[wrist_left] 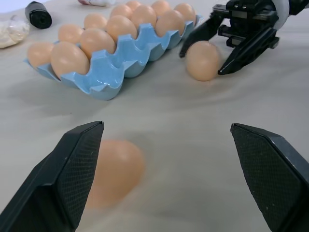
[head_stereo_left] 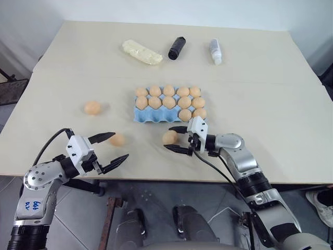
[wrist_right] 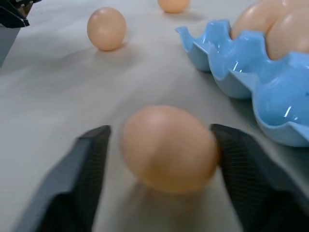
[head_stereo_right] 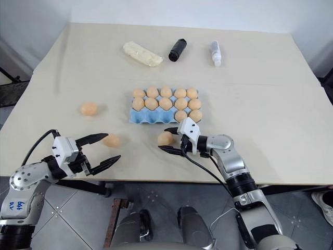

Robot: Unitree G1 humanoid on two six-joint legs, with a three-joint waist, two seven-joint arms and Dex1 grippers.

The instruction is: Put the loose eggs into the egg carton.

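My R gripper (head_stereo_left: 177, 138) brackets a loose egg (head_stereo_left: 169, 137) just below the egg carton (head_stereo_left: 142, 116); fingers straddle it, one pad looks touching, the other prob. with a sliver of gap, so pinch not confirmed. Carton's empty front cups lie just beyond. L gripper (head_stereo_left: 112, 147) spread wide, second egg (head_stereo_left: 117, 139) between its tips. Third egg (head_stereo_left: 92, 108) sits farther left.

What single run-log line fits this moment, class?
right hand: fingers around loose egg on table, grip unconfirmed | left hand: open beside second egg | third egg: untouched | carton: front cups empty
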